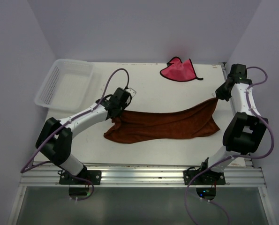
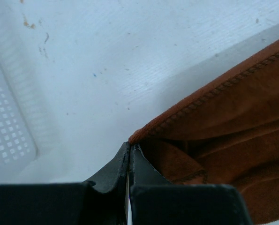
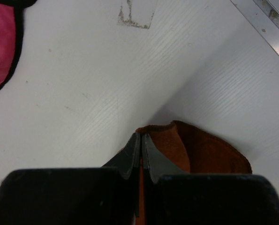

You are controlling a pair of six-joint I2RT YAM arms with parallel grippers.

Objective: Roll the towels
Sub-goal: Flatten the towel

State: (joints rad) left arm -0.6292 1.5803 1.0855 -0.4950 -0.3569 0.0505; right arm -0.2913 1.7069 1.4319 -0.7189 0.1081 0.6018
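Your left gripper [image 1: 116, 111] has its jaws clamped together on the left end of the brown towel [image 1: 165, 124]. In the left wrist view you can see the stitched hem pinched right at the tips. Your right gripper [image 1: 216, 97] has its jaws clamped on the towel's far right corner, and the right wrist view shows a fold of brown cloth caught between the tips.

The towel is spread lengthwise from left to right across the middle of the tabletop [image 1: 148, 89], between your two arms. Its near edge lies on the surface and its left end is rumpled under the gripper.

The pink towel [image 1: 177, 70] lies crumpled near the far edge of the tabletop, well apart from the brown one. Its dark edging shows, and neither arm touches it. The white mesh basket [image 1: 50, 89] sits at the far left corner, near your left arm but apart from both towels.
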